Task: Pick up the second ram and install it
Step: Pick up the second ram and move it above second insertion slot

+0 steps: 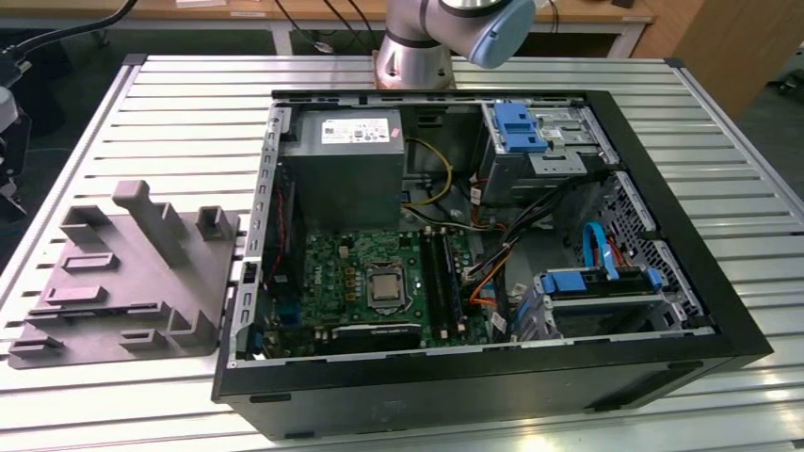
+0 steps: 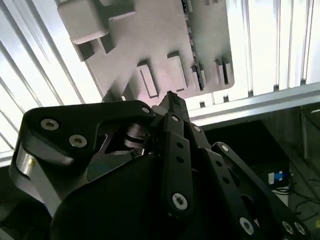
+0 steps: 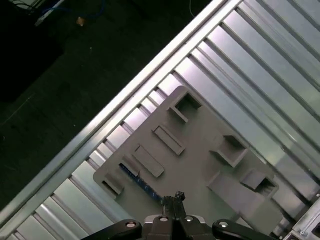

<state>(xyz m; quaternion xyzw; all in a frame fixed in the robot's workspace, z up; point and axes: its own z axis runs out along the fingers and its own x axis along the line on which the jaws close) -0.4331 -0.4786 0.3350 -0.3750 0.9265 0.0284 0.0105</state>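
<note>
Gripper (image 3: 175, 198), closed together and empty, above the grey fixture (image 3: 200, 150); we judge the second ram (image 3: 140, 182), in its slot, not yet picked.

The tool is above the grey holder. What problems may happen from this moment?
The tool is shut above the grey holder, so it may hit the memory stick in its slot instead of gripping it. In the computer case, cables run beside the memory slots and might get caught under the stick.
</note>
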